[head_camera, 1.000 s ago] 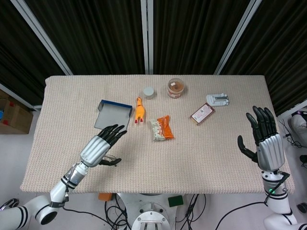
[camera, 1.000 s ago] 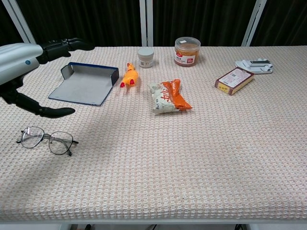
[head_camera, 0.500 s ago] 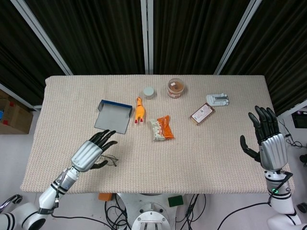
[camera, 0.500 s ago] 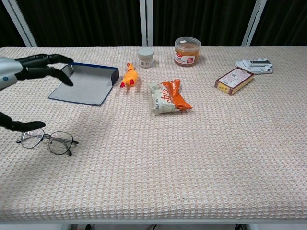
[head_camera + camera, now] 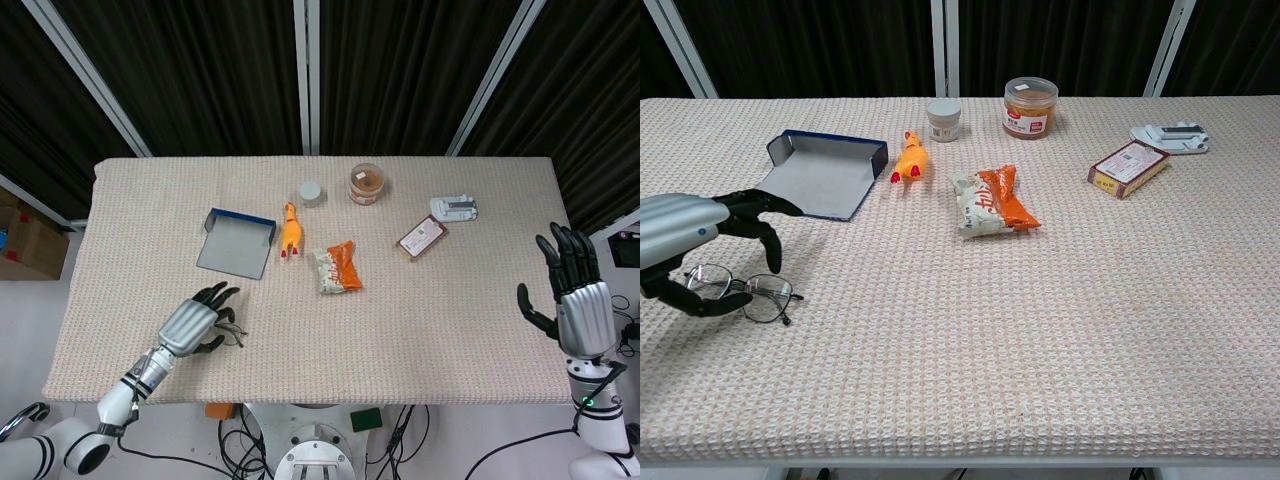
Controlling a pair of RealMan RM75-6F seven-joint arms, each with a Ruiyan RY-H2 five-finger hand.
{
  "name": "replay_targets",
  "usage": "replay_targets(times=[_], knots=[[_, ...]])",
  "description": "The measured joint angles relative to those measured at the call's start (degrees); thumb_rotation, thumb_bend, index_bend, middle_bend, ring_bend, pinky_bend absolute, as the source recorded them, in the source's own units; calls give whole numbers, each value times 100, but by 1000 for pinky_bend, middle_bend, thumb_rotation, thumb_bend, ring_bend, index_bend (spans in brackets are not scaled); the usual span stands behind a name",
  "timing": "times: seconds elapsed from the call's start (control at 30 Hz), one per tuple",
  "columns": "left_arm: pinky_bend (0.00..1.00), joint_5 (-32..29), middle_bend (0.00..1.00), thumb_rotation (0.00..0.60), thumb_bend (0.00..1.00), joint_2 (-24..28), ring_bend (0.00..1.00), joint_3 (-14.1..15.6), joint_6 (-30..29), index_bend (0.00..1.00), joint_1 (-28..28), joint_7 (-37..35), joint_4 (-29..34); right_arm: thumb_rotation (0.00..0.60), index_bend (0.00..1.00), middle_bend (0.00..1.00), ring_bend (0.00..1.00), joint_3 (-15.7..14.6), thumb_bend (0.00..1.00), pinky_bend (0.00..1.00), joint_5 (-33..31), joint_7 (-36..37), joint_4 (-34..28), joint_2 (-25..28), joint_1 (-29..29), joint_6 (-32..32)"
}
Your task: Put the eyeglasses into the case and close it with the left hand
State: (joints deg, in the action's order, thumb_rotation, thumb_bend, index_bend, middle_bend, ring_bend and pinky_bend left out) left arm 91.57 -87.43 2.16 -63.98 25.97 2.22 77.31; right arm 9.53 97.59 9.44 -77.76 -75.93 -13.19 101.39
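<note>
The wire-rimmed eyeglasses [image 5: 748,291] lie folded on the woven tablecloth near the front left; in the head view only a bit of them [image 5: 232,331] shows beside the hand. My left hand [image 5: 682,243] [image 5: 190,325] hangs low over them. Its fingers curl down behind the frame and its thumb lies at the left lens, with thumb and fingers still apart. The open case [image 5: 823,172] [image 5: 237,243], grey inside with a blue rim, lies flat a little beyond the hand. My right hand [image 5: 575,295] is raised off the table's right edge, fingers spread, holding nothing.
Right of the case lies a yellow rubber chicken [image 5: 908,158], then an orange-and-white snack packet [image 5: 992,200]. Along the back stand a small white jar [image 5: 944,118] and a clear tub [image 5: 1030,105]. A brown box [image 5: 1128,167] and a white object [image 5: 1170,134] lie at the right.
My left hand has pulled back from the case and dropped onto the eyeglasses, its fingers curling around them. The right hand has drifted slightly right and down. The glasses have not shifted.
</note>
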Motion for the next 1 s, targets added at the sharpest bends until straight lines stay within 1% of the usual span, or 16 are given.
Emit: replay_targets(times=[0.17, 0.4, 0.8, 1.0], knots=[[180, -63, 94, 600, 349, -3, 19, -49, -145, 419, -34, 26, -98, 600, 0, 0, 0, -36, 494, 0, -28, 16, 78, -61, -6, -66], [179, -221, 99, 600, 350, 114, 19, -18, 26, 434, -23, 148, -47, 600, 0, 0, 0, -59, 495, 0, -18, -20, 127, -128, -44, -113], [178, -266, 99, 600, 354, 108, 19, 19, 115, 502, 25, 211, -33, 600, 0, 0, 0, -71, 495, 0, -55, -8, 146, -123, -28, -111], [178, -261, 101, 600, 376, 44, 19, 26, 78, 533, 21, 158, -107, 600, 0, 0, 0, -74, 496, 0, -59, -16, 136, -115, -32, -121]])
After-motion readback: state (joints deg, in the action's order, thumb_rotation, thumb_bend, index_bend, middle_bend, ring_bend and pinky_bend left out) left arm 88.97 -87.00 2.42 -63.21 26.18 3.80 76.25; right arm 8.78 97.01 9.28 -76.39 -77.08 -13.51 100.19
